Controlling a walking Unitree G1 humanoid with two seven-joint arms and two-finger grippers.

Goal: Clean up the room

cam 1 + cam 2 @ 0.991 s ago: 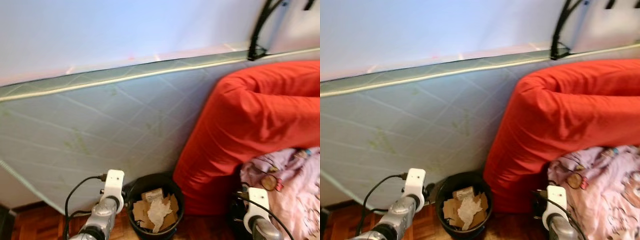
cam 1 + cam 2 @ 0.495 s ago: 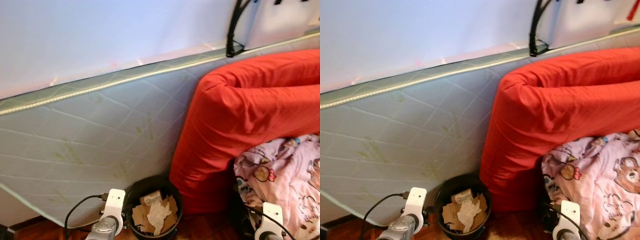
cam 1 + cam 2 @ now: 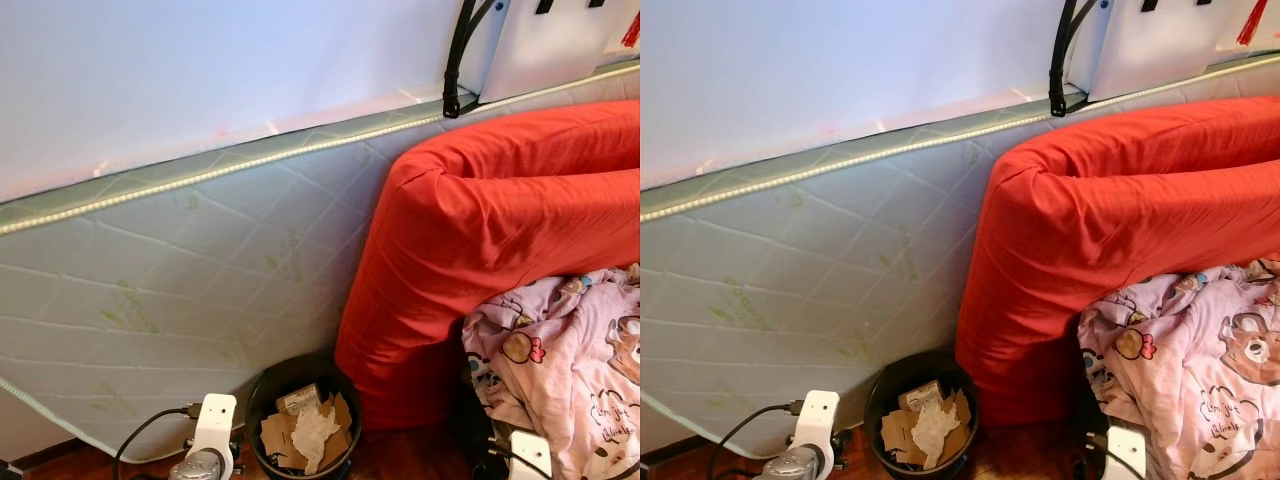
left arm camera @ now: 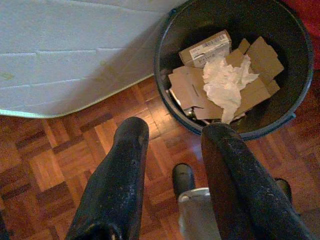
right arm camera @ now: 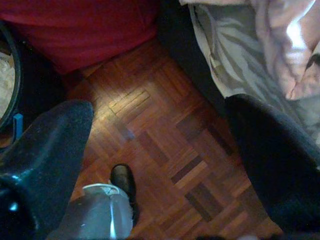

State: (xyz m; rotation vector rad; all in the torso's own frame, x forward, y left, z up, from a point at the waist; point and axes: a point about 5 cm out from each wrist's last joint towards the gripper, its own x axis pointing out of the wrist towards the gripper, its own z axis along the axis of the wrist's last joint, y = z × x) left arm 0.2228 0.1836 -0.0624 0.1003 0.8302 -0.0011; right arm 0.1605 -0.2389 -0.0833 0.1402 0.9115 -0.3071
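Note:
A black bin [image 3: 300, 425] holding cardboard scraps and a crumpled white paper [image 4: 225, 82] stands on the wood floor against a leaning mattress [image 3: 180, 300]. Hovering above the floor just beside the bin's rim [image 4: 172, 107] is my left gripper [image 4: 172, 135], open and empty. A red duvet [image 3: 500, 230] is draped to the right of the bin, with a pink patterned blanket [image 3: 570, 370] heaped below it. My right gripper [image 5: 157, 112] is open over bare parquet, between the red duvet [image 5: 80, 30] and the blanket's edge [image 5: 240, 55].
The pale quilted mattress leans on a white wall. A black strap [image 3: 455, 60] hangs at the top right. The parquet floor [image 4: 60, 155] shows in front of the bin. My own feet [image 4: 182, 177] stand close below the grippers.
The camera has swung, so the whole scene has shifted left and the blanket shows more. Both wrists have sunk toward the picture's bottom edge. The bin's contents are unchanged.

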